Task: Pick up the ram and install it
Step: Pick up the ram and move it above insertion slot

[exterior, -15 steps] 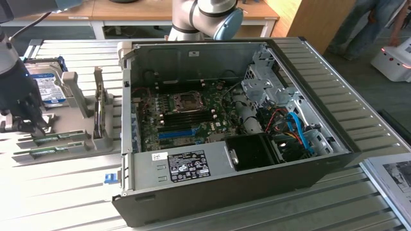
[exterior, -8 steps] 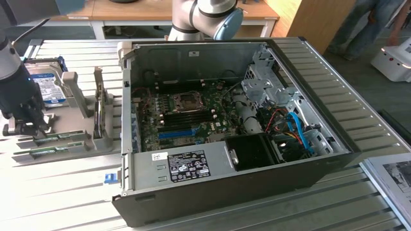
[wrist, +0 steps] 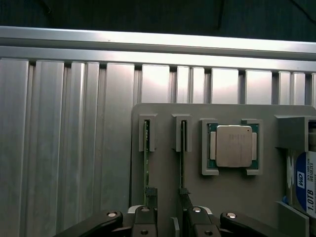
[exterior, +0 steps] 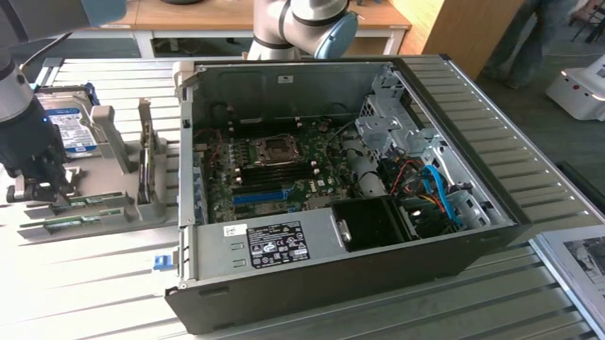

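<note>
Claw: the gripper (wrist: 170, 224) stands with its jaws only partly open and nothing between the pads. In the exterior view it hangs low at the holder's end on the exterior view's left.
Fingers: the two black fingers (wrist: 144, 222) sit over the near ends of the two green sticks, one finger by each.
Ram: the ram (wrist: 181, 163) stands on its long edge in the grey holder (wrist: 163, 128), its far end tucked into a raised slot block.
Other stick: a second stick (wrist: 146, 163) stands parallel just beside it in its own slot block, with a narrow strip of bare holder between them.
Neighbours: the processor (wrist: 232, 145) lies flat in its nest just beside the ram's slot. The hard drive (wrist: 302, 185) stands further along at the holder's edge.
Upright card: the expansion card (exterior: 144, 166) stands tall between the sticks and the computer case (exterior: 378, 276).
Table: the ribbed metal table (wrist: 64, 148) lies bare beside the holder, ending at a raised rail (wrist: 148, 42).
Case: it lies on its side with the top open, walls rising around the motherboard (exterior: 274, 177). Cables and a drive cage crowd the exterior view's right.
Gap: the holder sits just beside the case's wall on the exterior view's left.
</note>
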You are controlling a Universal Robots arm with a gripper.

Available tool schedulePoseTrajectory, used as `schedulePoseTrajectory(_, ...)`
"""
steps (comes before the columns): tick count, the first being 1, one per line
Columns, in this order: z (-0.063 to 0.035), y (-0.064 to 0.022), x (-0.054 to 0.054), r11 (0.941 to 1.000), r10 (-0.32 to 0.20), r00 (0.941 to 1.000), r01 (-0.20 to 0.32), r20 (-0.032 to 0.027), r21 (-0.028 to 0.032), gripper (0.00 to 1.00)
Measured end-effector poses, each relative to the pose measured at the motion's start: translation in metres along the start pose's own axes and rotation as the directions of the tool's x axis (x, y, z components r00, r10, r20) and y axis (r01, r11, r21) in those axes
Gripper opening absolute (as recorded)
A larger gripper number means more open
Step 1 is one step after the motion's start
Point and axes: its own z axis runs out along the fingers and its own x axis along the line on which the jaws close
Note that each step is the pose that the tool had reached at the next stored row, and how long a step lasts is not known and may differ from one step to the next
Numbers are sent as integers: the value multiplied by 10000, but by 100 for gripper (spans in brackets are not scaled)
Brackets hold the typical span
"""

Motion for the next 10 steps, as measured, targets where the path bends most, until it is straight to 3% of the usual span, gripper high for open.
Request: schedulePoseTrajectory(10,-1,1,60,10000,0,10000,0,0,1,29)
